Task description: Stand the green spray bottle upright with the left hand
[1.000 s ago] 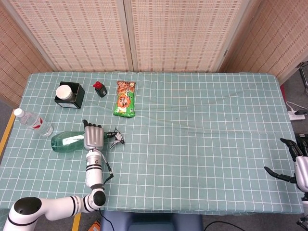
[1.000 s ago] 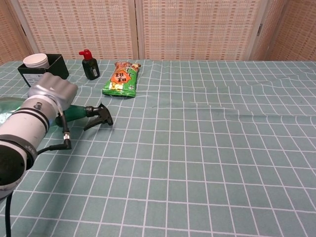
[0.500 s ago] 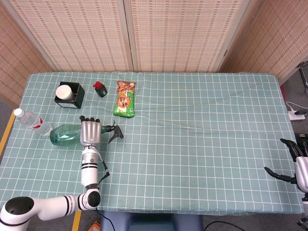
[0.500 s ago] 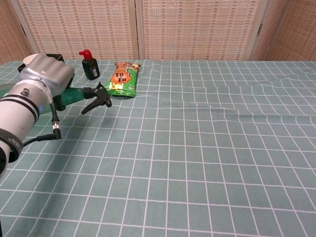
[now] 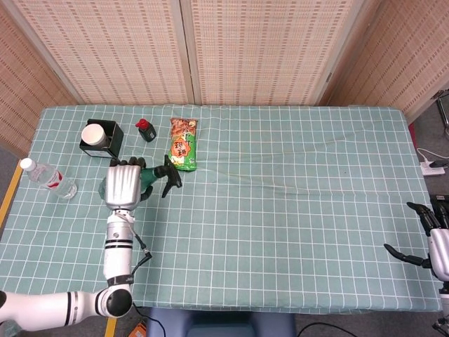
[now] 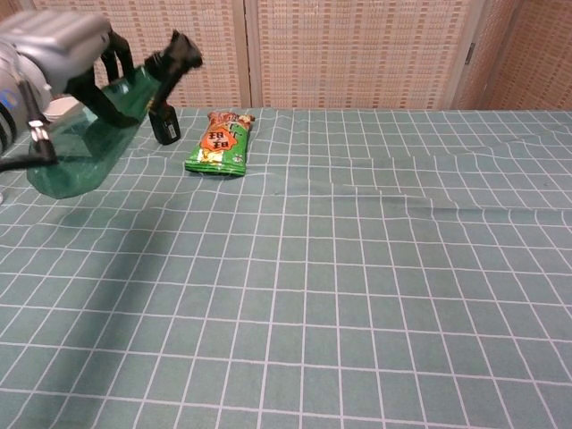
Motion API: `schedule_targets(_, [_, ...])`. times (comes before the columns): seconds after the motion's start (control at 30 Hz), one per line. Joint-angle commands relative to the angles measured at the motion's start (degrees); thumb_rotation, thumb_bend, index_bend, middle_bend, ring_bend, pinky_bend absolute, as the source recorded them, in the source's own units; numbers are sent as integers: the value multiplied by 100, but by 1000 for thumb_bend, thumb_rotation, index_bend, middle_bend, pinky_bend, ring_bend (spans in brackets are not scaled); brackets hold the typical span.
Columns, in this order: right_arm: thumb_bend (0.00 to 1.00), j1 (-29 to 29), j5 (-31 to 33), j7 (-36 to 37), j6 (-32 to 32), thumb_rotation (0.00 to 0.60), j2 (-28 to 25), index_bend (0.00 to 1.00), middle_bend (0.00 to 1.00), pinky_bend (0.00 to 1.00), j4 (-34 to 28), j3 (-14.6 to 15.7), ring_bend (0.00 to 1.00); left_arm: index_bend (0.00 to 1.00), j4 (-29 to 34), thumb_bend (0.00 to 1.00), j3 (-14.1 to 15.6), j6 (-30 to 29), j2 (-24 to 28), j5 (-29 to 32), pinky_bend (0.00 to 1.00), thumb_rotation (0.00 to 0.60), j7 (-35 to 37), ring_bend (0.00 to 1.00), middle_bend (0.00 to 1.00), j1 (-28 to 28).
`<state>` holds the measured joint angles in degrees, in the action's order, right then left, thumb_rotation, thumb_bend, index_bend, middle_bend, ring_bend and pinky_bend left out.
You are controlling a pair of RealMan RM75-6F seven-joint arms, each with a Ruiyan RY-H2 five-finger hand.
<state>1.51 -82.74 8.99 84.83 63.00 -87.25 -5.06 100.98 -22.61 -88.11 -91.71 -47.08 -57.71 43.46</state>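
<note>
My left hand (image 5: 120, 185) grips the green spray bottle (image 6: 85, 134) around its body and holds it off the table. In the chest view the bottle is tilted, its base low at the left and its black trigger head (image 6: 174, 55) high at the right. The same hand (image 6: 61, 40) shows at the top left there, fingers wrapped over the bottle. From the head view most of the bottle is hidden under the hand; only the black nozzle (image 5: 170, 175) sticks out to the right. My right hand (image 5: 436, 242) hovers at the table's far right edge, holding nothing, fingers apart.
A green snack bag (image 5: 182, 144) lies just beyond the nozzle. A small black bottle with a red cap (image 5: 145, 130) and a black box holding a white cup (image 5: 100, 137) stand behind. A clear water bottle (image 5: 48, 177) stands at the left edge.
My left hand has lifted the spray bottle off the table and raised its nozzle end, so the bottle went from lying flat to tilted upward. The right hand stayed put.
</note>
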Motion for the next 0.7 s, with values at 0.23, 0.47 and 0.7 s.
schedule_targets(0.23, [0,-7,45,-76,24,600,32,171,177,0,-20,-24,0,590,1083,298,-982,-70,794,880,299,600,1879,486,720,-841])
schedule_targets(0.47, [0,-5,74,-202,41,600,60,170,177,0,-33,-42,0,585,1386,297,-868,169,900,1109,293,600,2749,490,719,-1209])
schedule_targets(0.7, [0,-11,121,-401,100,600,125,171,177,0,-19,-78,0,577,1270,298,-858,107,631,417,298,600,3756,491,718,-1270])
